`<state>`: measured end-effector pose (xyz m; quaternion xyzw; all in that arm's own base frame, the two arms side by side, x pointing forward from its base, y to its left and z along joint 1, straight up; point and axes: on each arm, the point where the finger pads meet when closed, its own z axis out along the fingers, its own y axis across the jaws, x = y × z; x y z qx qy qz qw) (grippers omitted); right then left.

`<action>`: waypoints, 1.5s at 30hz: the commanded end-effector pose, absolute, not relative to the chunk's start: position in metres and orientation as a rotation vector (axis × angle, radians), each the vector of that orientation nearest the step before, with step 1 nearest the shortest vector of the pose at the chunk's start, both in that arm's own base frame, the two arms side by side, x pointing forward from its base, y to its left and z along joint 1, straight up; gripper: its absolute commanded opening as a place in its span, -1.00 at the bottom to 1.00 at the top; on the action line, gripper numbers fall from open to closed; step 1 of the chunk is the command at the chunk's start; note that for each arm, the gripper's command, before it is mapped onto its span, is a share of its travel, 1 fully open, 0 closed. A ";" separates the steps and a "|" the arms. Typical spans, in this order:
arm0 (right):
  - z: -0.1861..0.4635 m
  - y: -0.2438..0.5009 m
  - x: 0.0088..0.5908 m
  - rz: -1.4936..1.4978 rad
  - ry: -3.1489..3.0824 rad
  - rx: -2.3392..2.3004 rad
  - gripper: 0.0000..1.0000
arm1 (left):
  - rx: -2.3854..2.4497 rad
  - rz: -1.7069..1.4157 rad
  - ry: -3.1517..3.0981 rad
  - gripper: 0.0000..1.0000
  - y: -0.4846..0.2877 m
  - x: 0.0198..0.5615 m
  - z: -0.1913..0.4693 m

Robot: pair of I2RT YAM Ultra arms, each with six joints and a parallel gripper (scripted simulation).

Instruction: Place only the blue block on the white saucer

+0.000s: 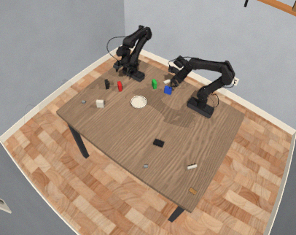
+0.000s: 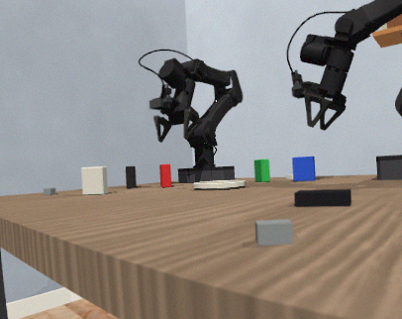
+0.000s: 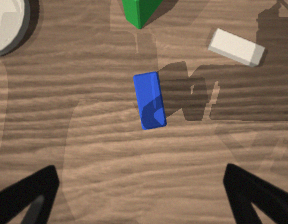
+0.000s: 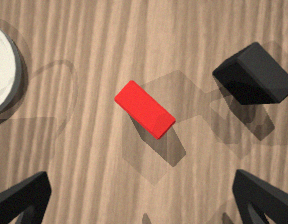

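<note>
The blue block stands upright on the table, to the right of the white saucer. In the front view the block is right of the saucer, which lies flat and empty. My left gripper hangs open above the blue block; in the left wrist view the block lies between and ahead of the open fingers, with the saucer's rim at the top left. My right gripper is open and empty above the red block.
A green block and a small white block stand close to the blue block. A black block is next to the red one. A cream cube, a flat black block and small grey pieces lie further off.
</note>
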<state>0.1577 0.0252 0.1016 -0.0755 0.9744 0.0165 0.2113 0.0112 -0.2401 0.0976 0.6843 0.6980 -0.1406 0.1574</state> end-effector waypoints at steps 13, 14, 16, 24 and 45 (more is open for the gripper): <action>0.109 0.028 0.166 0.062 2.650 -0.224 0.55 | 1.958 -0.427 1.996 1.00 -0.248 0.005 0.103; 0.107 0.031 0.169 0.070 2.647 -0.240 0.32 | 1.962 -0.422 2.000 1.00 -0.244 0.005 0.105; 0.109 0.040 0.181 0.100 2.601 -0.287 -0.03 | 1.971 -0.404 2.021 1.00 -0.232 0.006 0.113; 0.106 0.103 0.214 0.262 2.406 -0.587 -0.03 | 1.880 -0.523 1.953 1.00 -0.190 0.007 0.199; 0.074 0.280 0.124 0.759 1.786 -1.402 -0.03 | 1.598 -0.818 1.683 1.00 -0.072 0.005 0.310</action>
